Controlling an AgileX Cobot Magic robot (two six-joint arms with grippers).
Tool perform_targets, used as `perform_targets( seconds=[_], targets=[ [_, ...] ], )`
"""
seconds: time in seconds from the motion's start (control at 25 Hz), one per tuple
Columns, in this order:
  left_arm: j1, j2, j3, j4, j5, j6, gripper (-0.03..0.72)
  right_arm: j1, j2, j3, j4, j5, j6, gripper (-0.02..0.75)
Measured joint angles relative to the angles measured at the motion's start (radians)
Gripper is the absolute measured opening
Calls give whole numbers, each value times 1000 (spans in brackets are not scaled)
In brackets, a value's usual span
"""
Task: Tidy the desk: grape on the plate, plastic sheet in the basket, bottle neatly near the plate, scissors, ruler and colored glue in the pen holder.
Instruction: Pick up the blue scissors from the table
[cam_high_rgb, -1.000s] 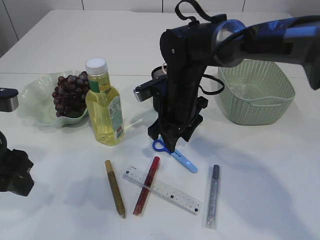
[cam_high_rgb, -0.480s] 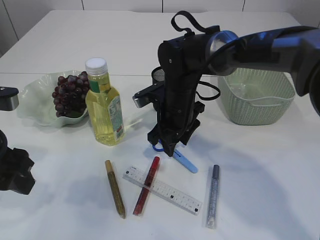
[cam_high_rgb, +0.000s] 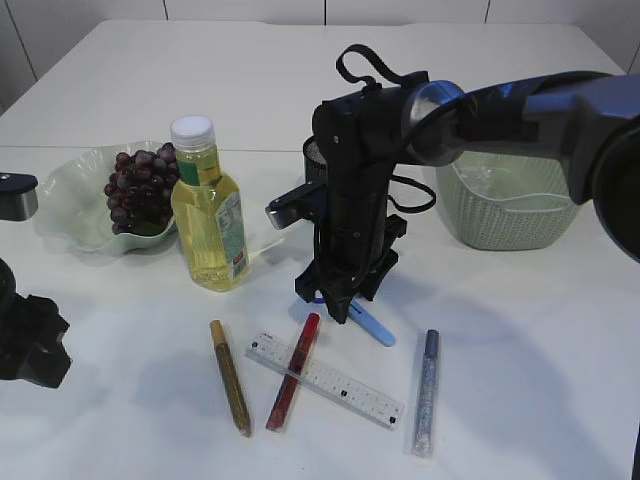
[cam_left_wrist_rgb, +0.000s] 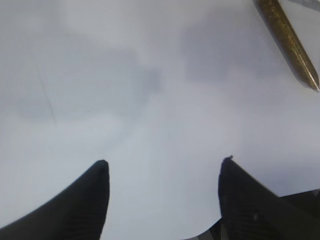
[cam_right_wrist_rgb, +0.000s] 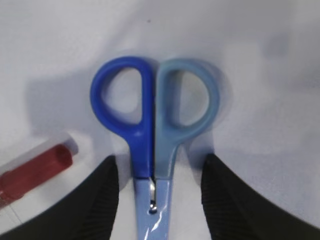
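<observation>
The black right arm reaches in from the right edge of the white table (cam_high_rgb: 520, 330), bends at a raised joint and points its wrist almost straight down over the middle of the surface. Its right gripper (cam_right_wrist_rgb: 156, 182) stands with jaws apart, one dark finger (cam_right_wrist_rgb: 102, 197) on each side of the blue-handled scissors (cam_right_wrist_rgb: 154, 120), just below the two finger loops; neither finger is seen pressing the handles, and the scissors lie flat on the table. In the exterior view the scissors (cam_high_rgb: 372, 326) show only as a pale blue blade and a bit of dark blue finger loop beneath the gripper.

The left gripper (cam_left_wrist_rgb: 164, 170) hangs low near the left edge, jaws wide and empty over bare table, with the gold glitter glue pen (cam_high_rgb: 230, 377) near it.

Toward the front edge lie the clear plastic ruler (cam_high_rgb: 326, 380), crossed by the red glitter glue pen (cam_high_rgb: 293, 371), and the silver glitter glue pen (cam_high_rgb: 426, 391). The bottle of yellow liquid with a white cap (cam_high_rgb: 207, 207) stands upright beside the pale green wavy plate (cam_high_rgb: 70, 195) holding the dark grapes (cam_high_rgb: 140, 185). The green woven basket (cam_high_rgb: 510, 200) sits near the right edge, and a black mesh pen holder (cam_high_rgb: 314, 158) is partly hidden behind the arm.
</observation>
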Motion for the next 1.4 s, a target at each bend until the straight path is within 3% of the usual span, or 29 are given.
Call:
perform_targets(
  seconds=[0.24, 0.56, 0.84, 1.08, 1.4],
  targets=[
    [0, 0, 0, 0, -2, 0, 498, 0, 2, -5, 0, 0, 0, 426],
    [0, 0, 0, 2, -3, 0, 498, 0, 2, -5, 6, 6, 0, 217],
    [0, 0, 0, 2, -3, 0, 498, 0, 2, -7, 20, 21, 0, 195],
    [0, 0, 0, 18, -3, 1, 498, -27, -2, -7, 143, 61, -21, 195],
    [0, 0, 0, 18, -3, 1, 498, -176, -105, -7, 354, 66, -104, 194]
  ],
)
